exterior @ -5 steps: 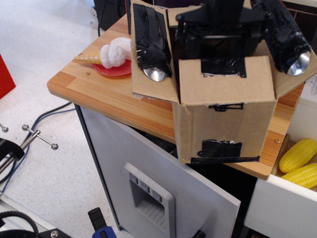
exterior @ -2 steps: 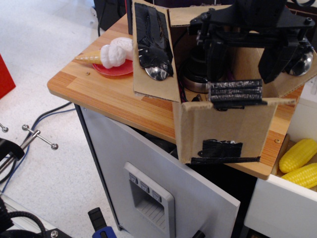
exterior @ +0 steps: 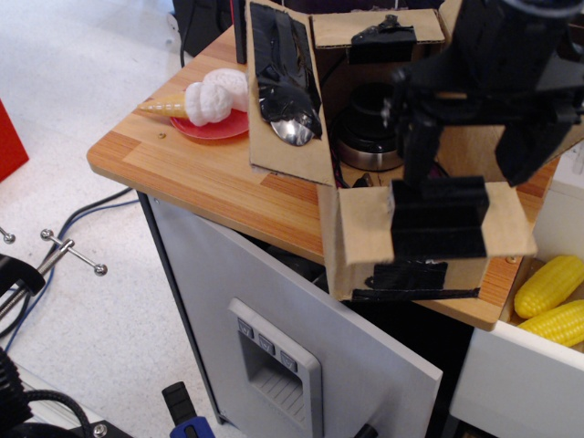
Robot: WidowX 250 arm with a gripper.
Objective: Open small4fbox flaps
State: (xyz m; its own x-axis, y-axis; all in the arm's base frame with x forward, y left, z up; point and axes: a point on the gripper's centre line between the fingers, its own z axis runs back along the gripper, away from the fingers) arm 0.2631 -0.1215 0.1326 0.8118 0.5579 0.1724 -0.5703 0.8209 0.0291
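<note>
The small4fbox (exterior: 360,246) stands on the wooden counter's front edge. Its front flap (exterior: 506,224) hangs folded outward, showing a black tape patch (exterior: 438,219). The left flap (exterior: 283,137) stands upright with black tape and a shiny spoon piece (exterior: 294,130). The back flap (exterior: 333,29) is up and carries a black tape patch. The right flap is mostly hidden behind the arm. My black gripper (exterior: 474,151) hovers over the front right of the box, jaws wide apart, holding nothing. A dark round pot with a metal rim (exterior: 365,137) sits inside the box.
A red plate (exterior: 205,128) with a toy ice-cream cone (exterior: 208,96) sits on the wooden counter (exterior: 182,164) left of the box. Two yellow corn cobs (exterior: 550,297) lie in an open drawer at the lower right. White cabinet front (exterior: 265,319) is below. Cables lie on the floor at left.
The front flap went from upright to folded outward over the box front. My gripper moved forward, to the right and slightly up, uncovering the pot and the back flap.
</note>
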